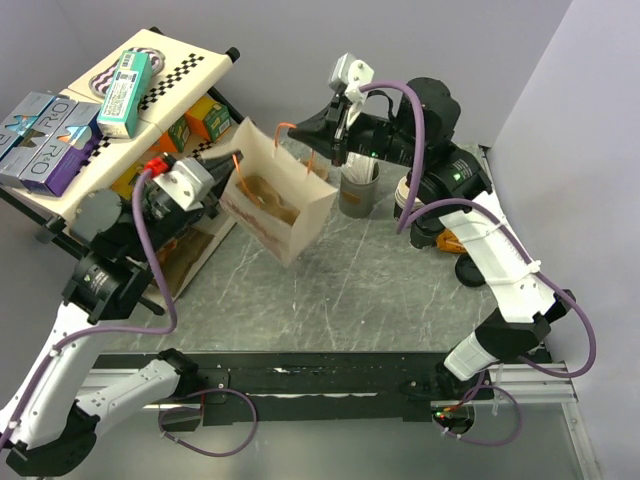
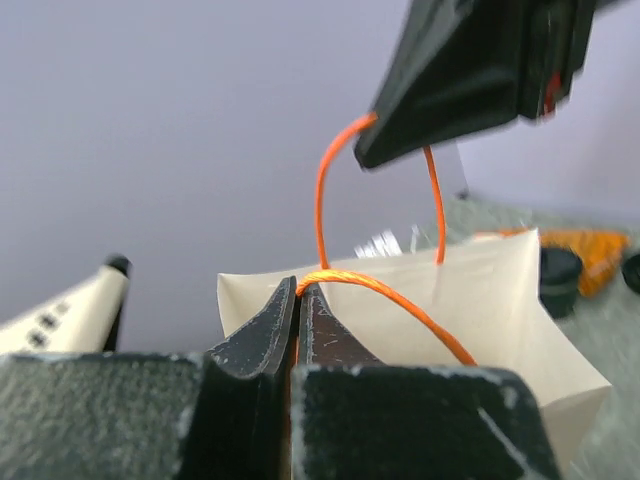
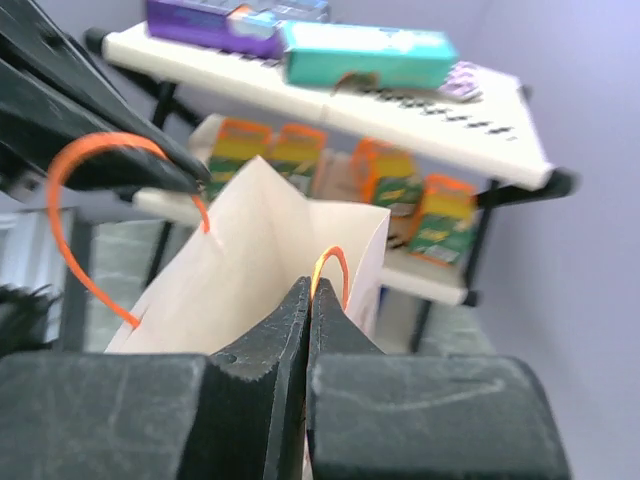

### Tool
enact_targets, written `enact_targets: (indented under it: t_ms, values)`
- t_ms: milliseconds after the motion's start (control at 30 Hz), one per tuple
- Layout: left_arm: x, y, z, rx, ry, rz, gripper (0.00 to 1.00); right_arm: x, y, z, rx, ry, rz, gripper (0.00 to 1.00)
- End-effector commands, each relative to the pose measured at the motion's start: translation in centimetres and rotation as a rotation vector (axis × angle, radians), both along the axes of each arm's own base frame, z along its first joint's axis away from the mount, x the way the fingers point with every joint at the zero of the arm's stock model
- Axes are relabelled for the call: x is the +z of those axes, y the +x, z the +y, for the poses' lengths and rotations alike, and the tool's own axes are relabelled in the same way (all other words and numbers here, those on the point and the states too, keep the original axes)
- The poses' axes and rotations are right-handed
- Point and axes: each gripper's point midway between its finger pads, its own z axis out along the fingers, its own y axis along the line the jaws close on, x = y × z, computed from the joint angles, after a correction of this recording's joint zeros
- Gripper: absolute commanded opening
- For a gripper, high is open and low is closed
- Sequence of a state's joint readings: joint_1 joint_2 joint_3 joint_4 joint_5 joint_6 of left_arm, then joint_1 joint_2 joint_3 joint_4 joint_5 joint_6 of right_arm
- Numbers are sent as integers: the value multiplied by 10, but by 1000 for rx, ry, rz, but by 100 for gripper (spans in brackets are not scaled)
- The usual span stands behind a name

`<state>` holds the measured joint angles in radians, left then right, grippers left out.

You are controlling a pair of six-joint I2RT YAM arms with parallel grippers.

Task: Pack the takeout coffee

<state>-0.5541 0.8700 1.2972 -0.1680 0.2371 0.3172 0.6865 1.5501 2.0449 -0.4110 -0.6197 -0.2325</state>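
Left jaws pinched shut on left handle (image 2: 400,300) at paper bag's (image 1: 285,200) 10 o'clock; right jaws shut on right handle (image 3: 331,250) at 1 o'clock. Overpulling could rip thin cords out.

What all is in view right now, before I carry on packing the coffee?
paper bag: one, cream, mid-table between the hands
takeout coffee: one, brown, inside the bag
orange item: one, flat, behind a dark jar
grey tub: one, right of the bag
shelf rack: one, white top, far left
purple boxes: several, rack top
teal box: one, rack top
cartons: four showing, orange-green, lower shelf
left hand: shut on one orange handle
right hand: shut on the other handle
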Motion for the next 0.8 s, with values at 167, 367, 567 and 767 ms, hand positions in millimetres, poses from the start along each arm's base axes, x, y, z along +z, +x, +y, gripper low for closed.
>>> enact_targets:
  t_ms: [167,367,567,767]
  values:
    - [85,-3,2,6,-109,-165,1,52,36,-18,-203,90,-154,0]
    - [94,-3,-1,-16,-124,-162,1,61,28,-23,-198,103,-175,0]
    - [95,-1,-4,-22,-124,-155,1,60,25,-27,-202,93,-192,0]
    - [95,0,-8,-41,-128,-132,1,65,25,-30,-206,103,-201,0]
